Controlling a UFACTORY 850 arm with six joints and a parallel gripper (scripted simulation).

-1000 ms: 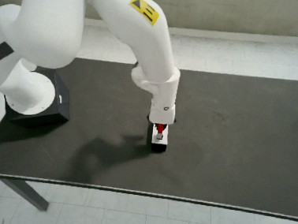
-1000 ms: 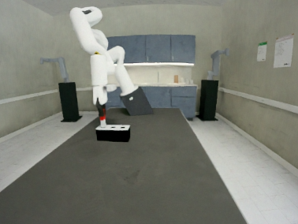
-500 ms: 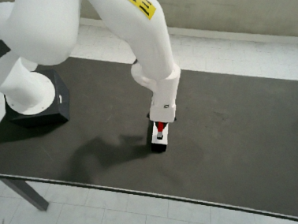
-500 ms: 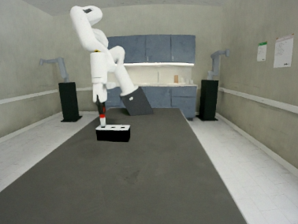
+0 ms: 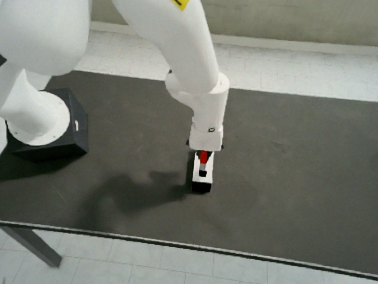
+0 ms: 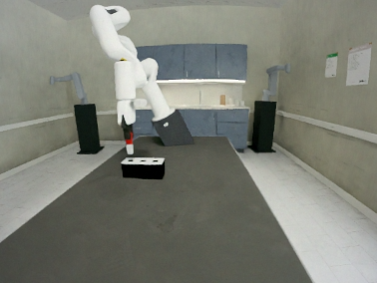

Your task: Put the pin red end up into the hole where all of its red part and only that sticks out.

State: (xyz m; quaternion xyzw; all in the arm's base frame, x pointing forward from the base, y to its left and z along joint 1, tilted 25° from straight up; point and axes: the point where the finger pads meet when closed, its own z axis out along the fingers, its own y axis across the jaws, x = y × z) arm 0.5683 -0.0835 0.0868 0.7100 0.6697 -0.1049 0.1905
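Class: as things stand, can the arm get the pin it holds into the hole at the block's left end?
Probably yes. The gripper holds the pin upright just above the block, over its left end, with nothing between them.

1. The block (image 6: 143, 168) is sitting on the counter (image 6: 165, 224), towards its far left part in the exterior view, well apart from the near edge.
2. The pin (image 6: 129, 141) is hanging upright between the fingers of the gripper (image 6: 128, 131), above the block's left end and not touching it.
3. The arm (image 6: 127, 75) is reaching down onto the pin from above.
4. The arm's base (image 6: 176, 131) is standing behind the block, at the counter's far edge.
5. Two pedestals (image 6: 88, 127) are standing on the floor beyond the counter's far corners, one on each side.
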